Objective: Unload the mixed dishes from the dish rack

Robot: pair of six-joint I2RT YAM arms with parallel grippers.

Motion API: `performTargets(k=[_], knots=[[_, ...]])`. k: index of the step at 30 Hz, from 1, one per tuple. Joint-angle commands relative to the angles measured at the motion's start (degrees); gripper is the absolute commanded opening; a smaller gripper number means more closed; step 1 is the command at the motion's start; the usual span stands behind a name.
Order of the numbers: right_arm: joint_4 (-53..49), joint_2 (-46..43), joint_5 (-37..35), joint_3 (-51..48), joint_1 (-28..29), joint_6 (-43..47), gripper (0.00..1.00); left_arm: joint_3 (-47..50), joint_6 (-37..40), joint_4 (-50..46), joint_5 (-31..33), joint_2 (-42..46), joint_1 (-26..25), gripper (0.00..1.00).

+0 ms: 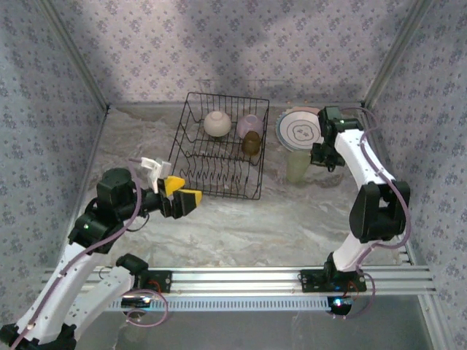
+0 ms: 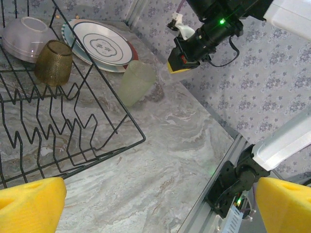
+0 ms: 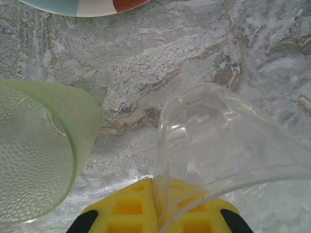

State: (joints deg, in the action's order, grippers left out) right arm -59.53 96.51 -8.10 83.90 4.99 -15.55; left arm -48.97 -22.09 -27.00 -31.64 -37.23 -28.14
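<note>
The black wire dish rack (image 1: pixel 180 143) stands at the back middle of the table. It holds a cream bowl (image 1: pixel 217 123), a lavender bowl (image 1: pixel 250 125) and an amber cup (image 1: pixel 251 143). Right of it lies a stack of plates (image 1: pixel 299 130), with a pale green cup (image 1: pixel 298 166) in front. My right gripper (image 3: pixel 163 189) is shut on the wall of a clear cup (image 3: pixel 228 141) well above the table, beside the green cup (image 3: pixel 39 155). My left gripper (image 1: pixel 182 195) hangs open and empty at the rack's near left corner.
Patterned walls close in the table on three sides. An aluminium rail (image 1: pixel 241 277) with both arm bases runs along the near edge. In the left wrist view, marbled tabletop (image 2: pixel 160 145) lies bare between the rack (image 2: pixel 132 122) and the rail.
</note>
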Motion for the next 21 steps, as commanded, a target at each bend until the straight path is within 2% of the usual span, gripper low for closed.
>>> performTargets(k=[1, 21], knots=[[-2.4, 2.21, 1.03, 3.47, -0.42, 1.39, 0.0, 0.71, 0.3, 0.53, -0.33, -0.24, -0.14, 0.99], [-5.68, 15.42, 5.66, 11.58, -4.33, 4.54, 0.0, 1.55, -0.42, 1.69, -2.46, -1.25, 0.5, 0.99]])
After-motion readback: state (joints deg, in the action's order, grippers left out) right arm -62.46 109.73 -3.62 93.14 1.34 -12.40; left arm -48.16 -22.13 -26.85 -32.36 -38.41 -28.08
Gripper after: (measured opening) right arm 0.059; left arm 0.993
